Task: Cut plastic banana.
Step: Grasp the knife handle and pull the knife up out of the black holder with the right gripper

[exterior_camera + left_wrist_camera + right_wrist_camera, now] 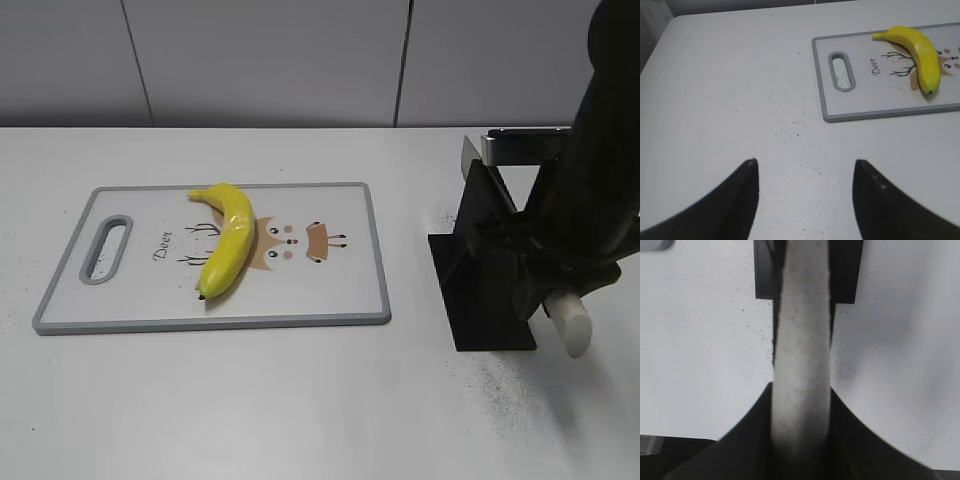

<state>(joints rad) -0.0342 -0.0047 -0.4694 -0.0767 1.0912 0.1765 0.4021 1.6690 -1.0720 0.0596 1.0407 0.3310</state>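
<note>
The plastic banana is glossy yellow and lies diagonally on the white, grey-rimmed cutting board. It also shows in the left wrist view, on the board. My left gripper is open and empty over bare table, in front of the board's handle end. My right gripper is shut on the pale grey handle of a knife that sits in a black knife stand at the right. In the right wrist view the handle runs between the shut jaws.
The knife's metal blade sticks out at the top of the stand. The board has a slot handle at its left end. A grey wall stands behind the white table.
</note>
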